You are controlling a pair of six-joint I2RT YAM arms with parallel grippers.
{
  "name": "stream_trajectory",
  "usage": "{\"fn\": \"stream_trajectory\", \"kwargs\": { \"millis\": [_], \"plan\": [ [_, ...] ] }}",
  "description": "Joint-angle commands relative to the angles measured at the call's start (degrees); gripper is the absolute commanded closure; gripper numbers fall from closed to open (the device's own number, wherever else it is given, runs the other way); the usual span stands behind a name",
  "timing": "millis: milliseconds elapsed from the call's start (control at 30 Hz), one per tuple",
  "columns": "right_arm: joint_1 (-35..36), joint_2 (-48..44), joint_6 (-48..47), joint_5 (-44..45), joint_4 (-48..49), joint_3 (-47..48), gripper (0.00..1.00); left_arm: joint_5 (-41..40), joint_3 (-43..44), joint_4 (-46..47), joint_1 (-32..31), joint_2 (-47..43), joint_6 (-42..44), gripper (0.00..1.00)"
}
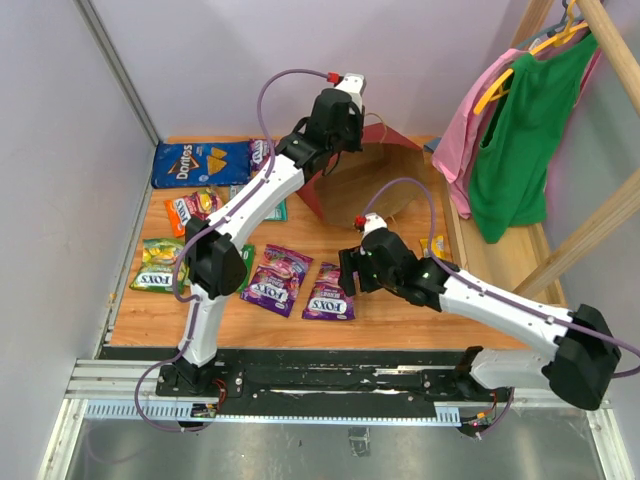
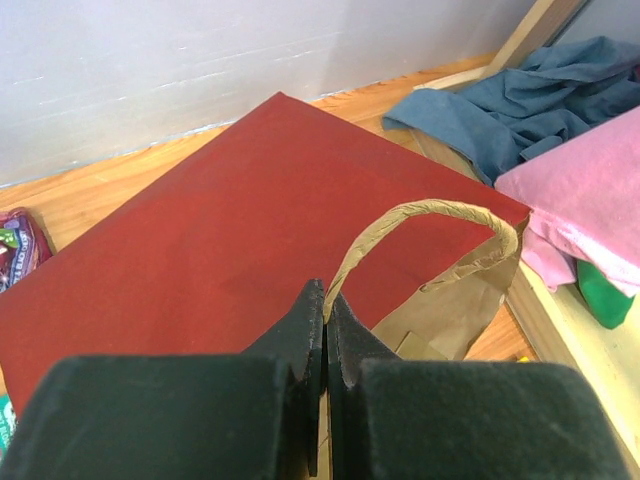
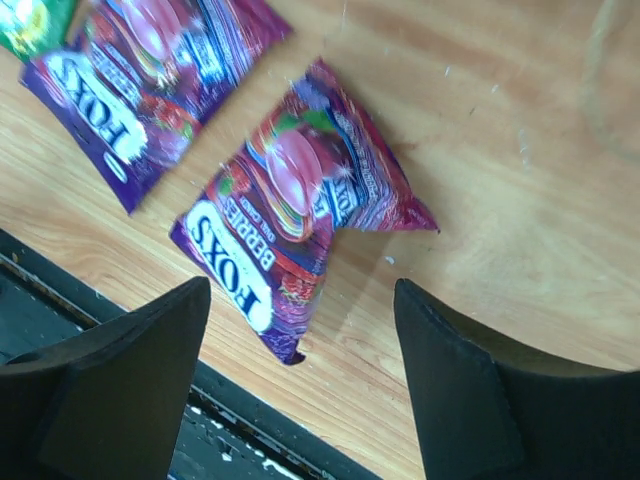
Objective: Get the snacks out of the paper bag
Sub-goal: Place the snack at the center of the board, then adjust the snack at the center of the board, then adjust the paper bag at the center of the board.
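Left gripper (image 2: 325, 300), jaws closed, pinches the twisted handle (image 2: 420, 210) of the red paper bag (image 1: 365, 180), which sits at 12 o'clock on the wooden table (image 1: 300, 330). Right gripper (image 3: 300, 290) hangs with jaws spread above a purple Fox's packet (image 3: 290, 220) at 6 o'clock, holding nothing. A second Fox's packet (image 1: 277, 278) lies just beside it toward 9 o'clock, and the blue Doritos bag (image 1: 200, 163) rests at 10 o'clock.

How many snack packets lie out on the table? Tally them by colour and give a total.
Blue Doritos bag: 1
Purple packets: 3
Green packets: 2
Orange packet: 1
Teal packet: 1
Yellow bar: 1
Total: 9, though the arms may hide more.
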Motion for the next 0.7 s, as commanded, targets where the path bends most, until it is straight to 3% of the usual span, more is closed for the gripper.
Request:
{"fn": "stream_trajectory", "kwargs": {
  "millis": [0,67,133,233,367,500,667],
  "plan": [
    [5.57,-3.61,-3.01,16.90,-9.61,6.81,0.27,0.88,-0.26,0.92,0.58,-3.08,0.62,0.99],
    [7.06,-4.32,-4.13,20.04,-10.38,7.61,0.41,0.86,-0.32,0.61,0.58,-3.08,0.80,0.99],
    [7.31,-5.05,-5.07,18.31,-8.48,7.00,0.71,0.86,-0.44,0.51,0.66,-3.18,0.90,1.00],
    [7.25,-3.82,-6.60,14.22,-2.93,4.18,0.96,1.01,-0.47,0.64,0.67,-3.18,0.77,0.99],
    [7.11,0.68,-8.29,11.32,3.73,1.65,0.99,0.99,-0.63,0.53,0.66,-3.04,0.66,0.99],
    [5.48,5.38,-10.47,3.56,16.28,-2.03,0.99,1.41,-0.70,0.27,0.80,-2.78,0.50,0.99],
    [1.91,12.47,-5.91,-4.90,26.16,-8.09,0.99,1.45,-1.32,-0.53,1.09,-3.01,1.16,0.99]
  ]
}}
